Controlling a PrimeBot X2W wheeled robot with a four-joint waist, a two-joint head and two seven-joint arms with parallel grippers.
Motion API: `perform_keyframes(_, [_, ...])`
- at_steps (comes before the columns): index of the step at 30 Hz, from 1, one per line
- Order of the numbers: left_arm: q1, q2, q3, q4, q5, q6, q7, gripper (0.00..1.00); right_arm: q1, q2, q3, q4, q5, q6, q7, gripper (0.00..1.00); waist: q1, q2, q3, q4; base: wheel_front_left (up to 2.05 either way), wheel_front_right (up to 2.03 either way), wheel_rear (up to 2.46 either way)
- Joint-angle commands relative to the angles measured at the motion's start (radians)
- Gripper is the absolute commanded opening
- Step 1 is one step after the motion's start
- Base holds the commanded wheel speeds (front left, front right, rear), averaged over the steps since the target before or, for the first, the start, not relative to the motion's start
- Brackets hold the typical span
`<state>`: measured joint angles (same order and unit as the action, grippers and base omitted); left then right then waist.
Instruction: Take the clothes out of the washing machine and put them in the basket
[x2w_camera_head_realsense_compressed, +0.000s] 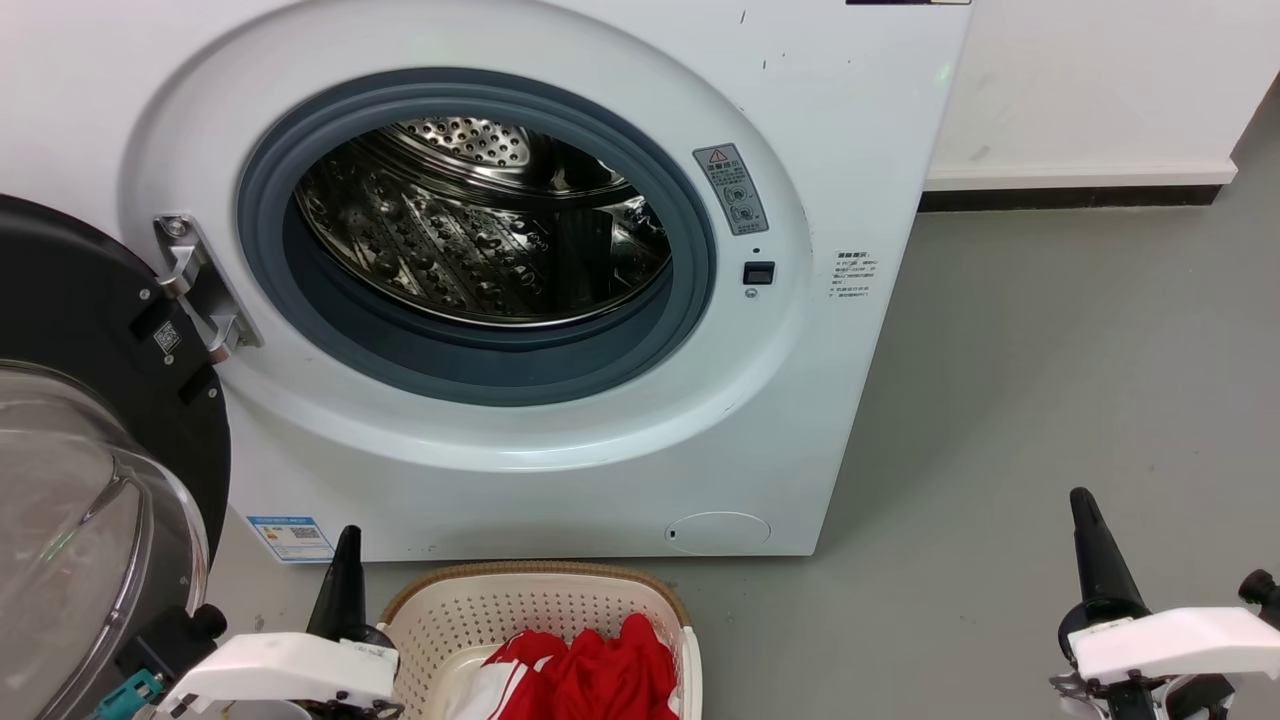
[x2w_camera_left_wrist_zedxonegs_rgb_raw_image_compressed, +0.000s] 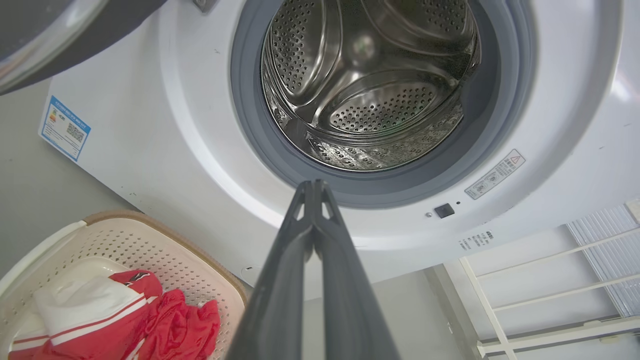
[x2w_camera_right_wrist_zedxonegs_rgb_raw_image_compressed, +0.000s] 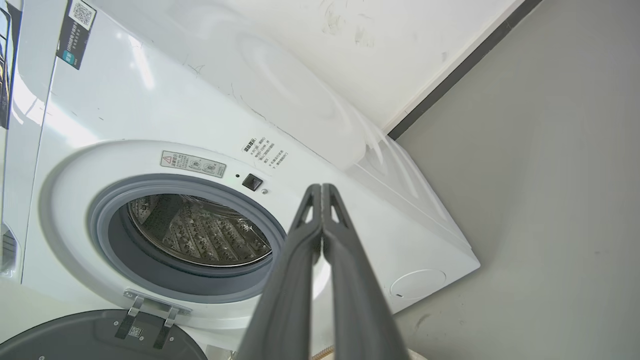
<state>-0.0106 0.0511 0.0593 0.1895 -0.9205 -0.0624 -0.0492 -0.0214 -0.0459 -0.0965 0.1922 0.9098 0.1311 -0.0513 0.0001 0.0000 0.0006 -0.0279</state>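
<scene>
We find the clothes (x2w_camera_head_realsense_compressed: 590, 670), a red bundle with white stripes, lying inside the basket (x2w_camera_head_realsense_compressed: 530, 572), which stands on the grey floor (x2w_camera_head_realsense_compressed: 1050, 400) just in front of the washing machine (x2w_camera_head_realsense_compressed: 850, 150). The left gripper (x2w_camera_head_realsense_compressed: 349, 532) sits just beside the basket's left rim, apart from the clothes. Its two dark fingers are pressed together along their length, grip nothing, and point toward the machine front. The right gripper (x2w_camera_head_realsense_compressed: 1080, 497) is well apart from the basket, over bare floor to the right, with its fingers likewise closed flat on each other and nothing between them. The black-rimmed door (x2w_camera_head_realsense_compressed: 70, 300) stands swung open on its hinge (x2w_camera_head_realsense_compressed: 200, 290) at the left, and its glass bowl lies close to the left arm. Inside the grey rubber ring (x2w_camera_head_realsense_compressed: 480, 370), the perforated steel drum (x2w_camera_head_realsense_compressed: 480, 250) is in plain sight. A grey warning sticker (x2w_camera_head_realsense_compressed: 732, 188) with a red triangle sits right of the opening, above a black latch socket (x2w_camera_head_realsense_compressed: 759, 272). A blue-bordered label (x2w_camera_head_realsense_compressed: 292, 538) is fixed at the lower left corner, and a code sticker (x2w_camera_head_realsense_compressed: 167, 338) on the door. We cannot read their text.
</scene>
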Motion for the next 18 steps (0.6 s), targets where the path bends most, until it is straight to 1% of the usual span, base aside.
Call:
perform_keyframes(1, [-0.028,0.000,0.005,-0.006,-0.033,-0.008,0.008,0.00,-0.025,-0.004,-0.003,-0.005,0.036,0.000,0.008,0.00,0.0000,0.0000,0.000,0.001,0.00,0.00,0.00])
perform_keyframes(18, [-0.050,0.000,0.020,0.012,-0.219,-0.027,0.052,0.00,-0.046,-0.005,-0.007,0.011,0.224,0.000,0.053,0.00,0.0000,0.0000,0.001,0.007,0.00,0.00,0.00])
